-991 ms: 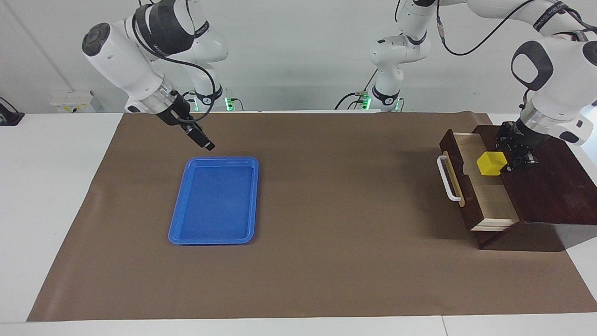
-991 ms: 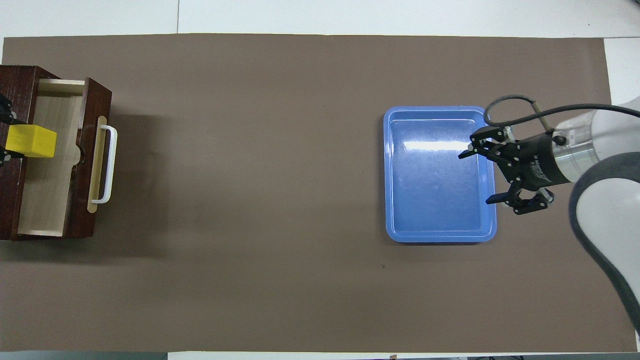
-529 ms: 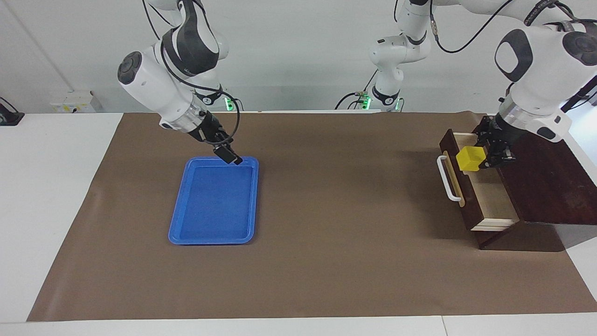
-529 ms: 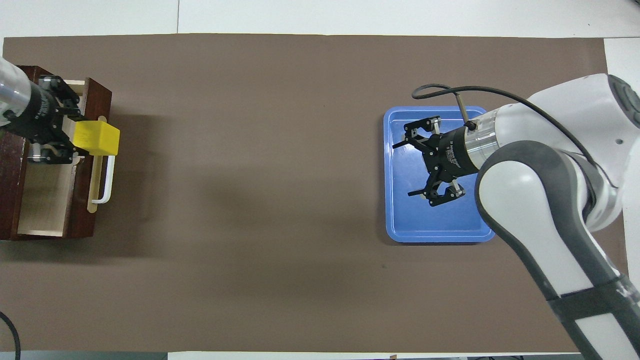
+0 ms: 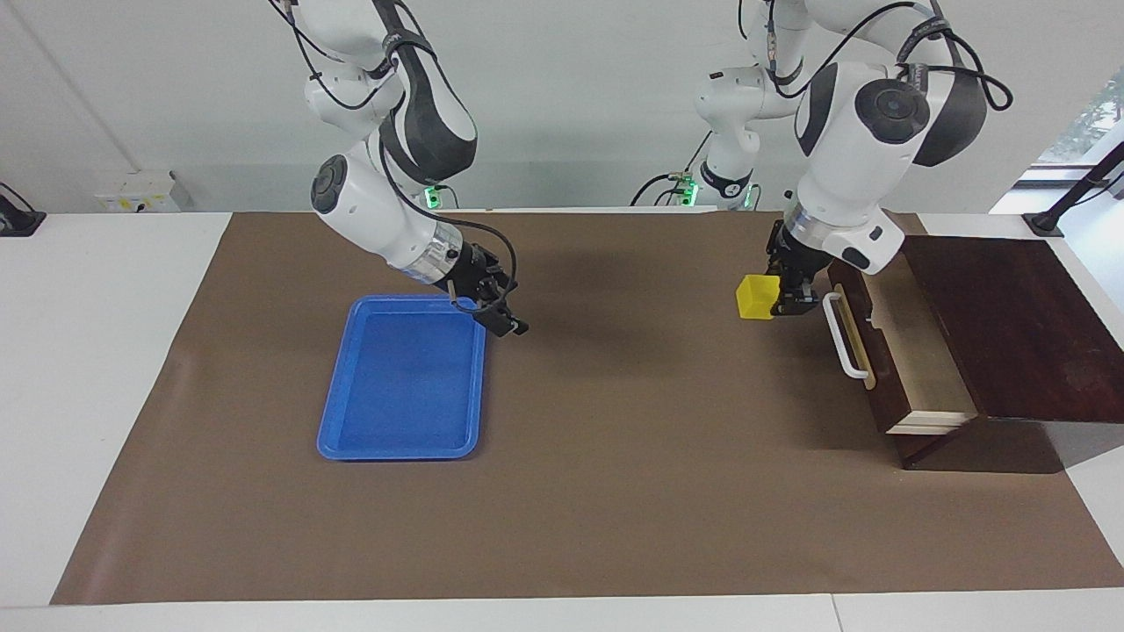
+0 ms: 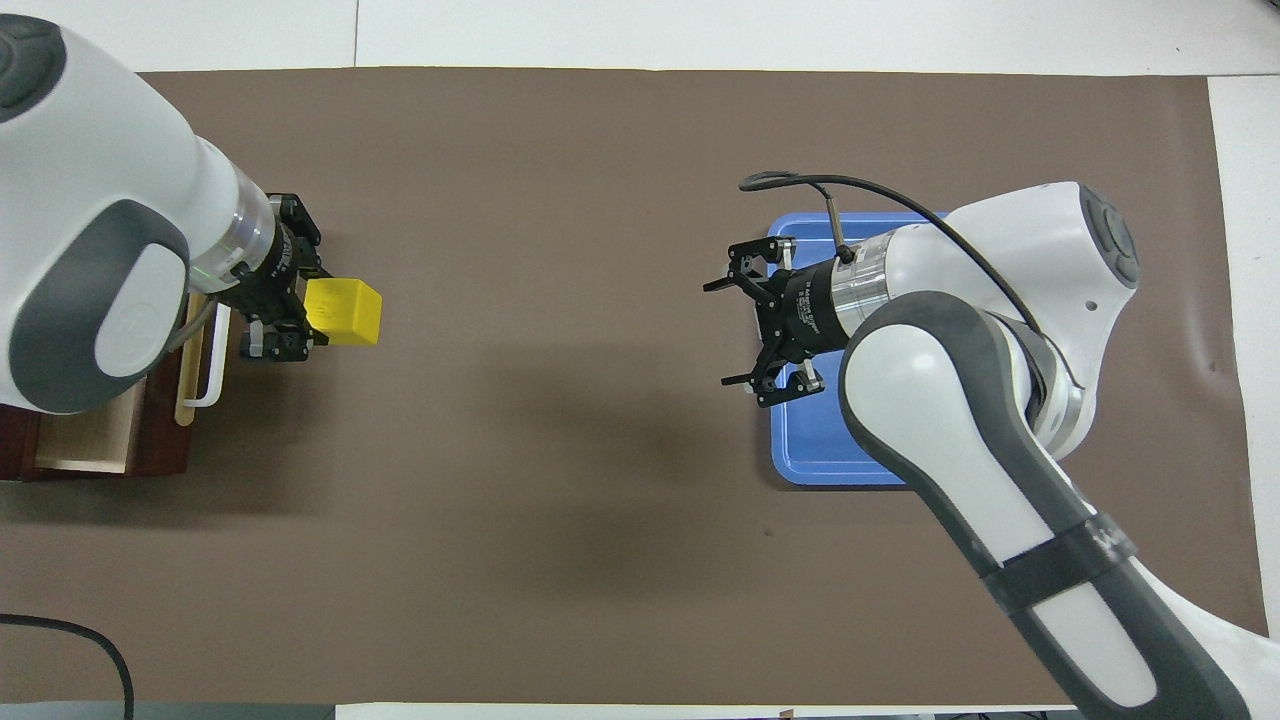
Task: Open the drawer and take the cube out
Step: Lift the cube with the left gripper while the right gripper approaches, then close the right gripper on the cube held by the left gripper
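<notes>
Now the cube is being carried out of the drawer by the left claw, which is being kept closed on it. One second ago the cube was being held low over the pale inside of the drawer; half a second ago it was being lifted over the drawer's front board; at this moment it is being held in the air over the brown mat, just beside the white handle, toward the middle of the surface. The drawer is being left pulled out, and its pale inside is seen without anything in it. So the opening is judged as done and the taking out as nearly done; only the putting down of the cube is judged to be remaining.

Meanwhile the right claw is being brought, with its fingers spread wide and nothing between them, from the blue tray's side edge away from the drawer to just past the middle of the tray's side edge that faces the drawer. Maybe a hand-over is being prepared, but this is only a guess.

The cube is being seen as a small, bright yellow block with flat faces and clean edges. It is being gripped on two opposite sides and it is being held almost level.
</notes>
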Motion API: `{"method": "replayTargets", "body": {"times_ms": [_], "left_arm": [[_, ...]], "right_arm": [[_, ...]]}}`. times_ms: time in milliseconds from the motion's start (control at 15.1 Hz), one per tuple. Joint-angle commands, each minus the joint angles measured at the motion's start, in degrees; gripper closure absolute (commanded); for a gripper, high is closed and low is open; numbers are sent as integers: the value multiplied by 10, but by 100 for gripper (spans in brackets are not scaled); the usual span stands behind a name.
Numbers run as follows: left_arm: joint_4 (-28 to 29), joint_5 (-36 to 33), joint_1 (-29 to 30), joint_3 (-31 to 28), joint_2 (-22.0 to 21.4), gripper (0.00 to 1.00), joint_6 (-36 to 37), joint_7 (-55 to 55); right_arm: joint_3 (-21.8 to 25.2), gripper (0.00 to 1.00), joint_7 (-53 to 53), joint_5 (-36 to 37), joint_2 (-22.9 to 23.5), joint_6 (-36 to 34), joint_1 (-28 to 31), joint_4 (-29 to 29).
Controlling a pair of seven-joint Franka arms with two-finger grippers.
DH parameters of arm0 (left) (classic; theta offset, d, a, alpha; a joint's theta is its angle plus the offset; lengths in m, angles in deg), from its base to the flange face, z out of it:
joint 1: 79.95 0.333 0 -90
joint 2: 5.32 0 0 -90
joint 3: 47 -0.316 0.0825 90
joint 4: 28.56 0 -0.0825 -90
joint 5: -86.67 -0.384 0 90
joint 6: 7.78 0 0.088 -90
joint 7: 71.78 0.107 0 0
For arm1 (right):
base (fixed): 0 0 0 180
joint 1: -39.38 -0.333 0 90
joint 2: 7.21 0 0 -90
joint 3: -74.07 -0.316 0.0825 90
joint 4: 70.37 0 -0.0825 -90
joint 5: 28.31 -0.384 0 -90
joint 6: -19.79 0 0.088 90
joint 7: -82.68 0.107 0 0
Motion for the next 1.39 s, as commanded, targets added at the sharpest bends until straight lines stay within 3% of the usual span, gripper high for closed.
{"method": "replayTargets", "body": {"times_ms": [0,462,793,1189,1321], "left_arm": [[19,-6,-1,18,-8,100,-38,-58],[47,-6,-18,38,0,100,-118,-120],[48,-7,-31,39,11,100,-127,-141],[57,-8,-34,38,10,100,-127,-146],[58,-8,-34,38,9,100,-127,-146]], "right_arm": [[1,0,33,-40,15,39,-24,4],[0,0,141,-112,70,165,-112,-19],[3,0,169,-103,157,169,-148,-121],[1,0,163,-48,169,170,-164,-154],[1,0,169,-41,202,165,-174,-197]]}}
